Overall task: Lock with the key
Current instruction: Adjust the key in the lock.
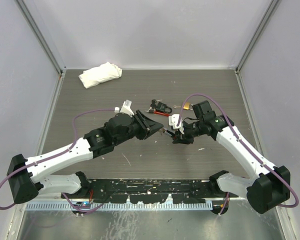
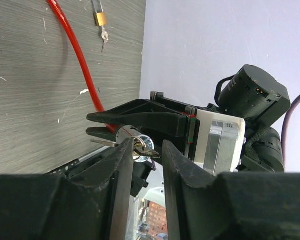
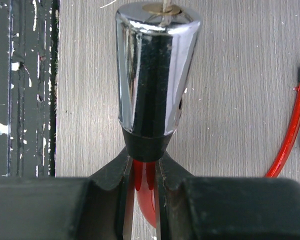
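A chrome lock cylinder [image 3: 157,70] on a red cable [image 3: 146,187] points away from my right gripper [image 3: 144,157], which is shut on the cable just behind the cylinder's black collar. In the top view the right gripper [image 1: 178,135] holds it above the table's middle, facing my left gripper [image 1: 160,128]. In the left wrist view the cylinder [image 2: 126,134] has a silver key [image 2: 149,152] with a ring in its end. My left gripper [image 2: 146,146] has its jaws apart around the key; the key lies against the left finger [image 2: 119,190] with a gap to the other.
A small brass padlock [image 1: 187,106] with its own key lies behind the right gripper and also shows in the left wrist view [image 2: 100,19]. A black lock part [image 1: 160,107] with red cable lies at mid table. A white cloth [image 1: 100,74] lies at the back left.
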`<state>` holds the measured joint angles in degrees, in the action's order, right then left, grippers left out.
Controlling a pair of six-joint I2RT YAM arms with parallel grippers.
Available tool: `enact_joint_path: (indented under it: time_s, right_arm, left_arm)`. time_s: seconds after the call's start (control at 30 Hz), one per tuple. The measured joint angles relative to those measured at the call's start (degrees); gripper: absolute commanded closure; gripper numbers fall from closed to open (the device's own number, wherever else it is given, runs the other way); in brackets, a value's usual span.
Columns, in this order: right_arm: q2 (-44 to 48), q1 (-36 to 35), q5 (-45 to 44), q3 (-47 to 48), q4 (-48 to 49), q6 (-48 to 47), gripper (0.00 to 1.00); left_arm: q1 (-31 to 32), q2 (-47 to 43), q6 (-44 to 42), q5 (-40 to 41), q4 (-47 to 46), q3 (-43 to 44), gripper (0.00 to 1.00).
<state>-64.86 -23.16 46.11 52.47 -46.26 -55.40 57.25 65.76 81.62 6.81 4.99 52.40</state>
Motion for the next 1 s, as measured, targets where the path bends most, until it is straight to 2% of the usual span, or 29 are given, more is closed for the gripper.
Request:
enact_joint_path:
  time_s: [0.3,0.63,0.73,0.8,1.0]
  right_arm:
    - [0.0,0.0,-0.2,-0.2,-0.04,-0.04,0.99]
    - [0.37,-0.02,-0.17,-0.2,-0.04,-0.04,0.99]
    - [0.37,-0.02,-0.17,-0.2,-0.04,-0.02,0.99]
    - [0.37,-0.02,-0.15,-0.2,-0.04,-0.02,0.99]
    - [0.37,-0.02,0.04,-0.2,-0.04,-0.02,0.99]
  left_arm:
    - [0.0,0.13,-0.66,-0.04,-0.39,0.0,0.98]
    - [-0.02,0.13,-8.02,0.04,-2.05,-0.02,1.0]
    - [-0.02,0.13,-12.15,0.02,-2.71,-0.02,0.97]
    - [-0.02,0.13,-15.85,-0.11,-3.39,-0.07,0.91]
    - [-0.04,0.07,-32.65,-0.59,-8.28,-1.11,0.62]
